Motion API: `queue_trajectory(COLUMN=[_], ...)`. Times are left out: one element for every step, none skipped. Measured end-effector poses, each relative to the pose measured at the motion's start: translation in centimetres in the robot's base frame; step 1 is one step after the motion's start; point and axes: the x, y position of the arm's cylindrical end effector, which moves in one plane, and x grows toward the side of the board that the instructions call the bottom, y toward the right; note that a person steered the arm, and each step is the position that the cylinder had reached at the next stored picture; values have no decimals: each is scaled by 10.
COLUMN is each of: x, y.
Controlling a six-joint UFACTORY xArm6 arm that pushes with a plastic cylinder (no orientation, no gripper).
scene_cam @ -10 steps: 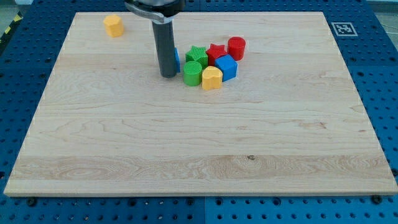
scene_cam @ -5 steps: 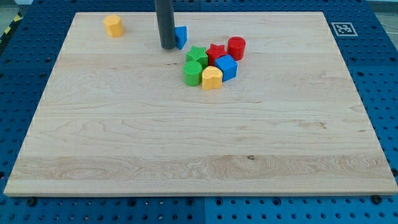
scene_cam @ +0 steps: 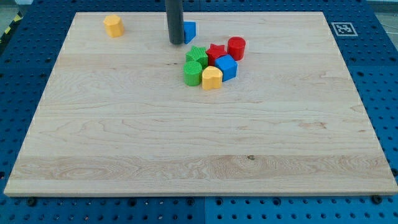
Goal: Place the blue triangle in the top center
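Observation:
The blue triangle [scene_cam: 189,30] lies near the top center of the wooden board [scene_cam: 199,137], partly hidden by my rod. My tip [scene_cam: 176,42] rests on the board just at the triangle's left side, touching or nearly touching it. Below and to the right is a cluster: a green star-like block [scene_cam: 197,56], a green cylinder [scene_cam: 193,73], a yellow heart block [scene_cam: 212,78], a blue cube [scene_cam: 226,66], a red star [scene_cam: 216,52] and a red cylinder [scene_cam: 236,47].
A yellow block [scene_cam: 113,25] stands at the board's top left. A printed marker tag [scene_cam: 342,28] sits at the top right corner. The board lies on a blue perforated table [scene_cam: 385,74].
My tip has moved toward the view's top and slightly right, pushing the blue triangle up and away from the cluster. The other blocks have not moved.

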Motion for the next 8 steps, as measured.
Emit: queue_trajectory(x=[-8,0,32,43,38,37,18,10], y=[0,18,50,87,113,113,89,76])
